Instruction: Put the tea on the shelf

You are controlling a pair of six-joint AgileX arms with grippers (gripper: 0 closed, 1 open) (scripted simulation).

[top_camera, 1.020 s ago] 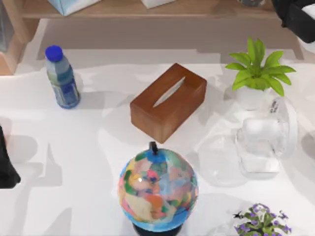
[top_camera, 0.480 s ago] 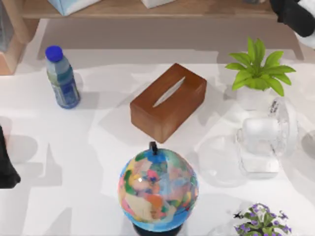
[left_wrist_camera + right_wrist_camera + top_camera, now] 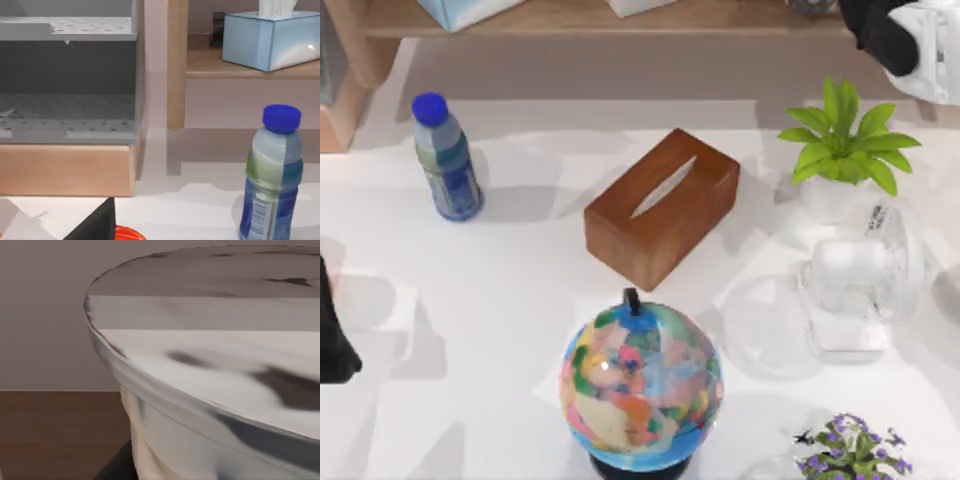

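Right gripper: the right gripper (image 3: 872,27) is seen at the far right of the table, over the right end of the long light tan wooden shelf board (image 3: 620,20); whether it is wide, narrow or clamped cannot be told.
Tea: a round white tin with grey marbling (image 3: 210,370) is seen very close in the right wrist view, cut off on two sides; no label can be read. In the top view a grey rim (image 3: 810,5) is cut off by the frame just beside the right gripper, on the shelf board.
Left arm: a dark part of it (image 3: 332,345) is parked at the table's left edge, mostly cut off; the gripper's state cannot be told.
Unclear: an orange-red edge (image 3: 127,233) is cropped low in the left wrist view and cannot be identified.
Shelf contents, counted: one pale blue tissue box (image 3: 265,37), one white item (image 3: 640,5) cut off by the frame.
Shelf support: one thick wooden upright (image 3: 177,65) is seen.
Table count: one blue-capped plastic bottle (image 3: 445,155), one brown wooden tissue box (image 3: 662,205), one multicoloured globe (image 3: 640,375), one white desk fan (image 3: 850,295), two potted plants: one green-leaved (image 3: 845,145), one purple-flowered (image 3: 850,450), partly cropped.
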